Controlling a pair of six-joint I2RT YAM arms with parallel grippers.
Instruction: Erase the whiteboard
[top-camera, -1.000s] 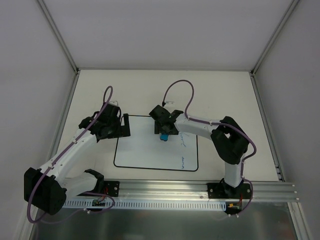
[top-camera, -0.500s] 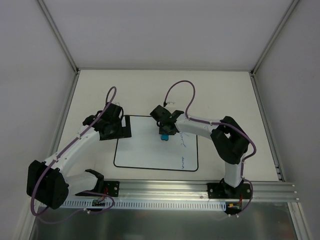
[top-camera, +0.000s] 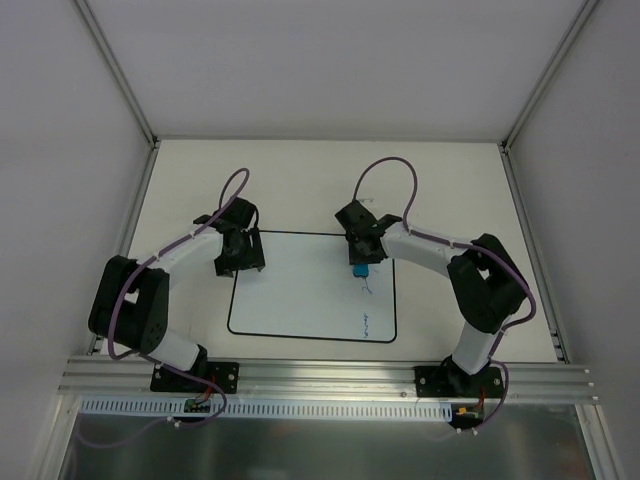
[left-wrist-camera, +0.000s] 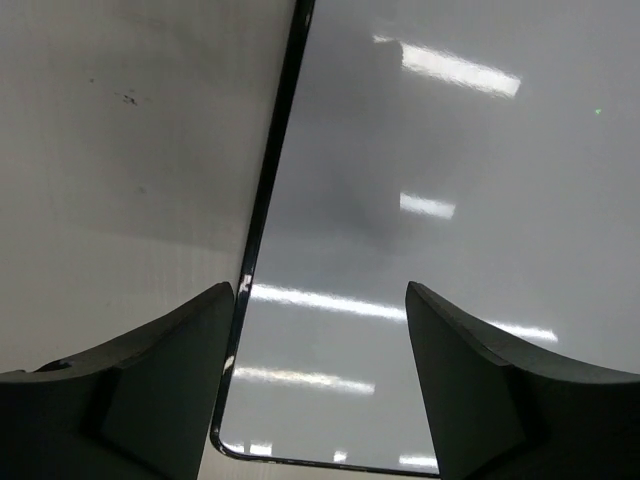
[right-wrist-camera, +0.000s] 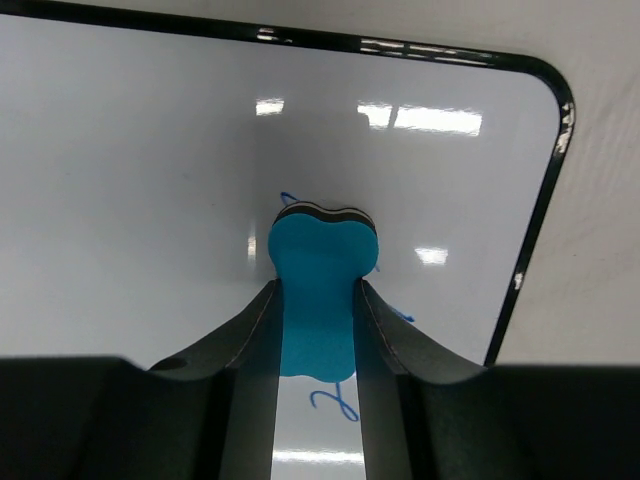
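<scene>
Right gripper (right-wrist-camera: 317, 292) pinching a small blue foam eraser block (right-wrist-camera: 318, 330), pressing it onto the large flat white black-bordered whiteboard (top-camera: 300, 290) lying mid-table. Left gripper (left-wrist-camera: 320, 300), fingers spread, poised over the board's left edge. Faint blue scribbles (top-camera: 368, 322) showing near-right: flat, evenly pressed sweeps toward them look best.

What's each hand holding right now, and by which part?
Right hand grips the blue eraser by its narrow waist; left hand is open, holding nothing.
</scene>
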